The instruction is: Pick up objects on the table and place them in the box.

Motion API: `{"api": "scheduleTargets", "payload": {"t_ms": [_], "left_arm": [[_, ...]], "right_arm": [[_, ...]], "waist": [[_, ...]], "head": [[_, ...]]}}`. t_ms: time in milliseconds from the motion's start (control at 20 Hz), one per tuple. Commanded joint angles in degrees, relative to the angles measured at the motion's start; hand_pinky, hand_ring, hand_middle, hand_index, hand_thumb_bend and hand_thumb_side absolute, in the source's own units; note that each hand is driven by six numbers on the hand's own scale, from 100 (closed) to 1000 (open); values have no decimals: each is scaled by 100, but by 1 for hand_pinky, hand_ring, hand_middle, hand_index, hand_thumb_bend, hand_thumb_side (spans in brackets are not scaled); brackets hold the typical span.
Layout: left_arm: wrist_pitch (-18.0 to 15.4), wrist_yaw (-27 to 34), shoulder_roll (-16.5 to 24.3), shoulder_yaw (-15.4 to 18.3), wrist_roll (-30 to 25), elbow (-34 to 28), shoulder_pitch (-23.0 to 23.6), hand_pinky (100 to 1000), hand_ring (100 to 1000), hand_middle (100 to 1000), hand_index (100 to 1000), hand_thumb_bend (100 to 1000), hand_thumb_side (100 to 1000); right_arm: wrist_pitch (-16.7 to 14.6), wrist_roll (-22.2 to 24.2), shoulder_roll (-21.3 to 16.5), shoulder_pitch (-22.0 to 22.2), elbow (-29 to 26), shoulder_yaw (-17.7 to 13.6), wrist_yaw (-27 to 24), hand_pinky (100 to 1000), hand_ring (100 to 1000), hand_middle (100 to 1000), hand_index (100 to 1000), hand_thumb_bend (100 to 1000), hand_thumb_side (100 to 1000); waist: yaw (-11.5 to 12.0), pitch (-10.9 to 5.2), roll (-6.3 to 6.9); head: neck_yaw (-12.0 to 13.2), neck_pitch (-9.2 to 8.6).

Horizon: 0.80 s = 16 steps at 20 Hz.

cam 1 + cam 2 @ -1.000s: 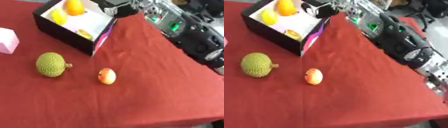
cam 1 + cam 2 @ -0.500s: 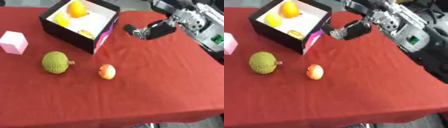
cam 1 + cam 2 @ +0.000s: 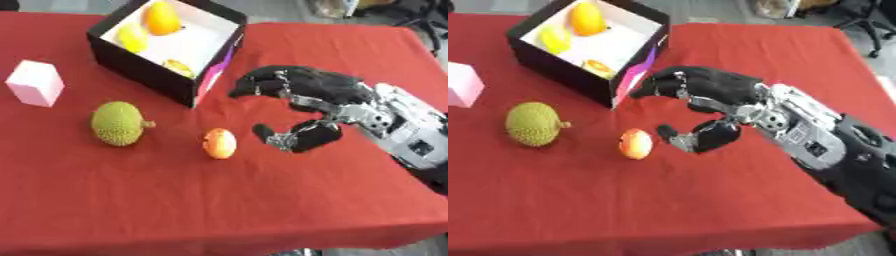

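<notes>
The right hand (image 3: 302, 107) hangs over the red tabletop (image 3: 262, 200), fingers spread and lightly curved, thumb dropped low, holding nothing. Just to the left of the thumb tip, with a small gap showing, sits a small orange fruit (image 3: 219, 143), upright on the cloth. Farther left is a green spiky fruit (image 3: 117, 123) with a short stem, and beyond it, near the left edge, a pink block (image 3: 36, 83). The black box (image 3: 149, 77) stands at the back left, open at the top, with an orange fruit, a yellow one and a smaller yellowish piece already lying on its white floor. The left hand shows in neither view.

The orange fruit looks like the next pick. It seems light, smooth and rounded, so I would guess it could roll or slip sideways if only nudged by the thumb; taking it across its middle, thumb on one side and fingers on the other, looks safest. The spiky fruit is bulkier and its rough skin should give better purchase, though it will need a wider span
</notes>
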Motion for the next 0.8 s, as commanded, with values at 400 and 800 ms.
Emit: {"api": "scheduleTargets", "payload": {"t_ms": [400,800], "left_arm": [[160,-74,133,7,-167,-96,-51,784,871,794,825,100,652],[229,-125,86,-7,-254,-96,-98,786,873,795,826,100,654]], "right_arm": [[319,305,17,-74,-95,228,541,955,896,782,928,284,224],[651,132,91,-114,-95,217,691,952,891,772,921,309,199]], "waist": [[32,28,-29],[49,133,-75]], "head": [[-25,31],[-43,31]]}}
